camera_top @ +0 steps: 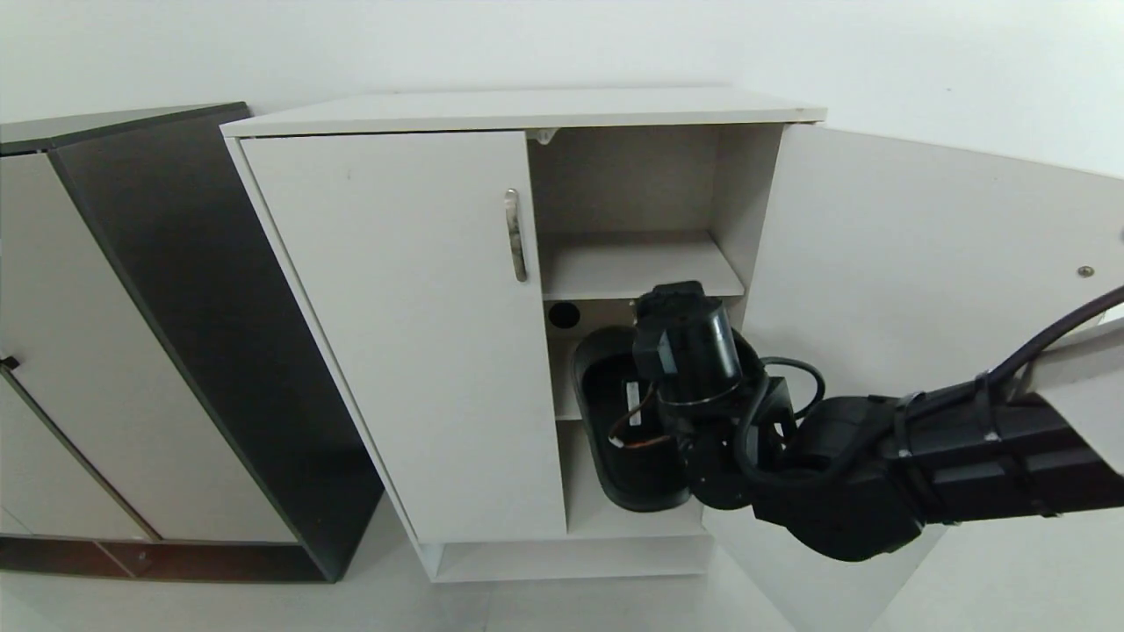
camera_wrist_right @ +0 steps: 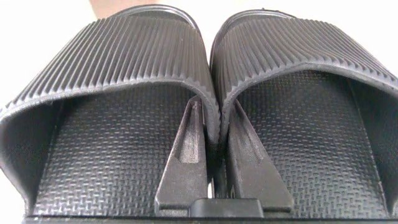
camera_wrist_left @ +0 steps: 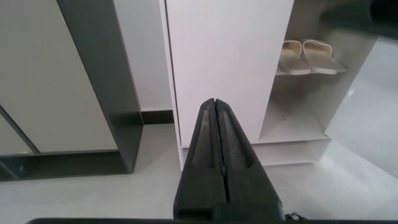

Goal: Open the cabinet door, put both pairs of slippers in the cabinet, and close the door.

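Currently on record:

- Cabinet (camera_top: 527,110): white, standing on a pale floor. Its left door (camera_top: 404,333) is closed and carries a metal handle (camera_top: 515,235). Its right door (camera_top: 878,263) is swung wide open.
- Black slippers (camera_top: 628,439): one pair, held side by side at the mouth of the open compartment, below the upper shelf (camera_top: 641,272). Contact with any shelf cannot be told.
- Right gripper (camera_wrist_right: 214,134): its fingers are pinched tight on the two inner strap edges of the black pair.
- Beige slippers (camera_wrist_left: 311,56): one pair, lying flat on a lower shelf inside the compartment.
- Left gripper (camera_wrist_left: 214,109): its fingers are pressed together with nothing held, low before the closed door.
- Neighbouring cabinet (camera_top: 176,307): dark-sided, to the left.
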Robot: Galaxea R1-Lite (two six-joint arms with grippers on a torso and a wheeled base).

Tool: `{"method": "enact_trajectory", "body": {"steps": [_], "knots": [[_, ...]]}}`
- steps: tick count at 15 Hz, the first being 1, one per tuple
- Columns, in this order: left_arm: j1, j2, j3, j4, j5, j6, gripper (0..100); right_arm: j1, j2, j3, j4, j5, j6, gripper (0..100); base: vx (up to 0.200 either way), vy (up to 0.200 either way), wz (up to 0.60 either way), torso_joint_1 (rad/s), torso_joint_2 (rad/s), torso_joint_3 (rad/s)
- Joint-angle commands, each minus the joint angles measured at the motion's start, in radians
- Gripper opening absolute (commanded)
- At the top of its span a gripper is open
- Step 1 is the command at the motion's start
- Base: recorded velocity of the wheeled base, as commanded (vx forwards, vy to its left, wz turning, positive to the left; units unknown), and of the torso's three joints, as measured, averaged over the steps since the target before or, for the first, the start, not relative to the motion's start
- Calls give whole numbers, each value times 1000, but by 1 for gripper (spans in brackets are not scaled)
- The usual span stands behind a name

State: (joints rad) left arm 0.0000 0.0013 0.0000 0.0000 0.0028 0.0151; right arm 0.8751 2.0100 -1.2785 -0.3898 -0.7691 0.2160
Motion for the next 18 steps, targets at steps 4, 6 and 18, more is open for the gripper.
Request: {"method": "enact_trajectory", "body": {"steps": [4, 6, 18], "knots": [[0, 0, 0, 0, 2, 0, 0, 4, -10, -127, 58, -35, 14, 0, 0, 0, 0, 0, 0, 0], [0, -1, 0, 0, 2, 2, 0, 1, -8, -130, 58, -36, 14, 0, 0, 0, 0, 0, 0, 0], [0, 0, 0, 0, 0, 2, 0, -28, 7, -147, 54, -36, -13, 0, 133, 0, 0, 1, 2, 2]]}}
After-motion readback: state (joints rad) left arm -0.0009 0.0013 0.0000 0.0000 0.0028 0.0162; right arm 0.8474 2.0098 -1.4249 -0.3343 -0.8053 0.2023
